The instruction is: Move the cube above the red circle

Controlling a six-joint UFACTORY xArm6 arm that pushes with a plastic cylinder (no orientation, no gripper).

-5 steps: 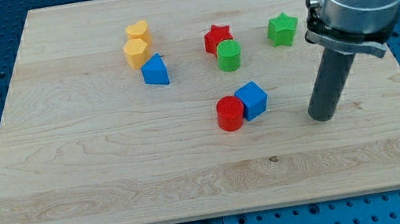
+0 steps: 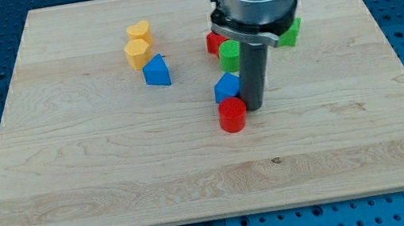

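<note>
1. The blue plastic cube (image 2: 226, 88) sits toward the view's top of the red plastic cylinder (image 2: 232, 115), the task's "red circle", and touches it. It lies a little to the view's left of straight above, so I judge the task nearly met.

2. My tip (image 2: 254, 106) stands against the cube's right side, just beside the red cylinder's upper right edge. That placing fits a push toward the view's left and top. There is no claw on this rig, only the rod, so nothing is grasped or released.

3. Against the earlier frame, the cube was to the right of the red cylinder and level with it. Now it has been swept round to the cylinder's top. My tip was well apart on the right and has crossed to the cube.

4. Further out, the green plastic cylinder (image 2: 230, 55) and the red star block (image 2: 214, 43) are partly hidden behind the arm, as is the green star block (image 2: 292, 32).

5. The blue wedge-like block (image 2: 156, 71) and two orange blocks (image 2: 138, 44) lie on the pale wooden surface (image 2: 98, 168) to the left, unchanged.
</note>
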